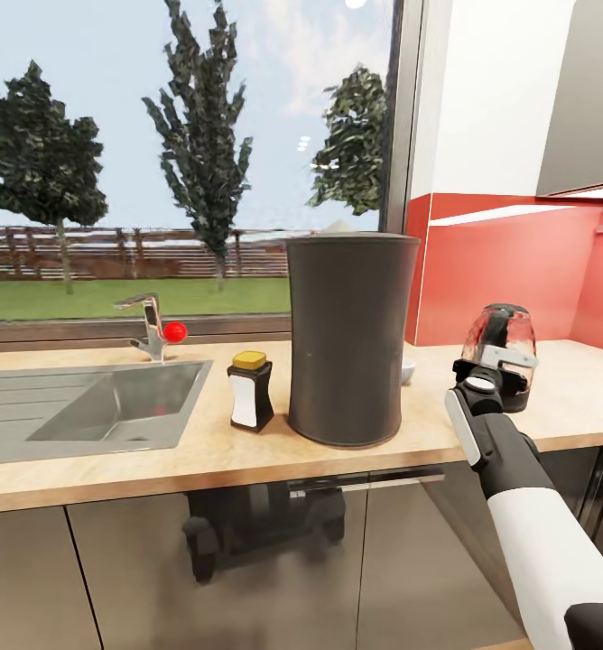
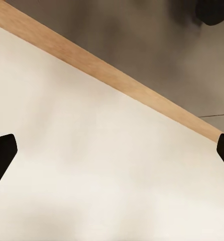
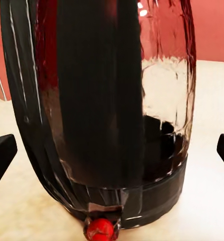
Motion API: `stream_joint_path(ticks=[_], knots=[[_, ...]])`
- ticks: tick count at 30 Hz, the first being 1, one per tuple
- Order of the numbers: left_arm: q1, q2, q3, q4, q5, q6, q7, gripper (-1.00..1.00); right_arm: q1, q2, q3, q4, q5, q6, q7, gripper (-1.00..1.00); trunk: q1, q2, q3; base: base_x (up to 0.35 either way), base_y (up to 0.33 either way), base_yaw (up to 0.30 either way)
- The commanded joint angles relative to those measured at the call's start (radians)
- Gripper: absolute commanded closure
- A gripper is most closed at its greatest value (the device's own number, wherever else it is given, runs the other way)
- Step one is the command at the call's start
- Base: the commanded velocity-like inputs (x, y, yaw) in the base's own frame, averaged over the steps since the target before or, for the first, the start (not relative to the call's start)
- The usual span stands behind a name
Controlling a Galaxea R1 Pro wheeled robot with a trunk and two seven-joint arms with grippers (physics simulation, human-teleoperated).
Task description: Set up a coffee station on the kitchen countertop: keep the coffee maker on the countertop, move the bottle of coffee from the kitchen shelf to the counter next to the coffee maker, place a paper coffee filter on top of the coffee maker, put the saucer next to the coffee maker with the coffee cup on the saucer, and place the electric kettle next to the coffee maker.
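Electric kettle (image 3: 112, 115) between spread right hand (image 3: 112, 155) fingers, top cropped; saucer (image 1: 408, 368) mostly behind coffee maker (image 1: 348, 338).

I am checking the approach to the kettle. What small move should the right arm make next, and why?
Probably ease the right gripper forward and shut it on the handle. The electric kettle stands on the kitchen countertop, apart from the coffee maker, and the jaws are open on either side of it, not yet closed.
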Motion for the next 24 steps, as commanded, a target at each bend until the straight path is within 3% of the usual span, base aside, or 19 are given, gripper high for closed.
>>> stream_joint_path(ticks=[1,24], knots=[[-0.001,0.000,0.008,0.002,-0.005,-0.002,-0.005,-1.00,-0.001,0.000,0.002,-0.001,-0.007,0.004,-0.006,-1.00,0.000,-0.001,-0.001,0.000,0.000,0.000],[-0.001,0.000,0.008,0.002,-0.005,-0.002,-0.005,-1.00,-0.001,0.000,0.002,-0.001,-0.008,0.004,-0.009,-1.00,0.000,-0.001,-0.001,0.045,0.000,0.000]])
